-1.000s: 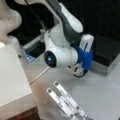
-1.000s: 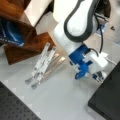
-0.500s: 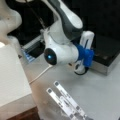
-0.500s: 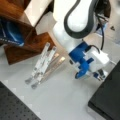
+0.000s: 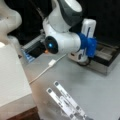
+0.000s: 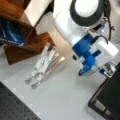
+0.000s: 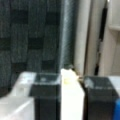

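A: Item one: what sits between the dark gripper fingers [image 7: 46, 92]?

B: The pale pull tab on the edge of the dark box's lid, at the lower middle of the wrist view. The two pads stand on either side of it, pressed against its flanks, so the gripper [image 7: 71, 93] is pinching it.

A: Location of the gripper in the wider frames?

B: In a front view, the gripper [image 5: 83, 58] hangs at centre right below the blue wrist mount [image 5: 88, 46], high over the grey table [image 5: 100, 87], just beside the dark box [image 5: 107, 58]. The tab itself cannot be made out there.

A: Handling notes?

B: By its look, light and rigid, with smooth and probably slippery sides. Its flat opposing faces are the sensible grip, where the pads sit now.

A: Nearby stock?

B: A folding metal stand with two pale bars [image 5: 66, 101] at the lower middle, well apart from the gripper; a white cable with a plug [image 5: 51, 63] at centre left; a white box [image 5: 12, 75] at the left edge.
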Controlling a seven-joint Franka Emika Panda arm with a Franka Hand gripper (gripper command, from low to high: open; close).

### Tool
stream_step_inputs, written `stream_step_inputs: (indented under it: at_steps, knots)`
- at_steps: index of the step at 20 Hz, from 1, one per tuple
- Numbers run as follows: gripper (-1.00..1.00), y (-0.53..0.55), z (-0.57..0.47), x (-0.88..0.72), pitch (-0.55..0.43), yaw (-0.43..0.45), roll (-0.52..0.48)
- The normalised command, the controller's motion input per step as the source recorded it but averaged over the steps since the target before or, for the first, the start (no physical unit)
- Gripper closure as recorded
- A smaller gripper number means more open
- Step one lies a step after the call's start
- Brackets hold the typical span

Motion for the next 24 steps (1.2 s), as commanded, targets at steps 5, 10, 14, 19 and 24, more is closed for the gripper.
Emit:
stream_step_inputs:
  at_steps: [5,10,14,19,24]
  knots:
    - [1.00,0.53,0.25,0.05,0.107,-0.133,0.011]
    - [1.00,0.48,0.09,-0.01,0.066,-0.181,0.008]
    - [1.00,0.44,-0.03,-0.07,0.037,-0.250,0.042]
    - [1.00,0.39,-0.15,-0.10,0.023,-0.313,0.046]
    - [1.00,0.33,-0.26,-0.12,0.000,-0.304,0.042]
